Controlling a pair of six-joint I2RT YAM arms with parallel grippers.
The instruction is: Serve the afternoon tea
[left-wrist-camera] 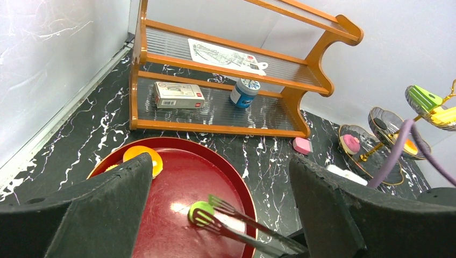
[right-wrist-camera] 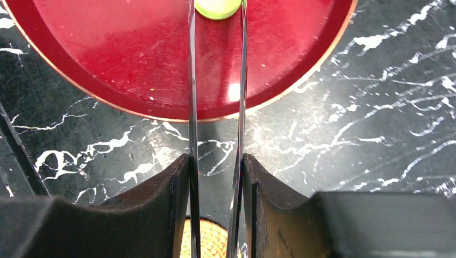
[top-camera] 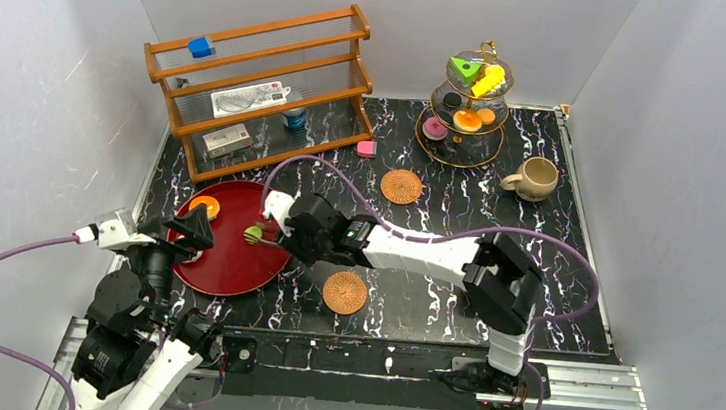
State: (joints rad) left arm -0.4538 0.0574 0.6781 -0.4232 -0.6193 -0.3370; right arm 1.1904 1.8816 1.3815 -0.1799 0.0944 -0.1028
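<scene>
Marble table (top-camera: 441, 187); tongs (left-wrist-camera: 243, 221) astride green pastry (left-wrist-camera: 197, 208)

The red tray (right-wrist-camera: 134, 64) is glossy and smooth, and the thin tongs (right-wrist-camera: 192, 107) are polished metal. The surface (right-wrist-camera: 349, 134) looks like black marble veined white, faintly shiny; the rack (left-wrist-camera: 215, 128) is varnished wood, the near coaster (top-camera: 345, 292) coarsely woven fibre.
</scene>
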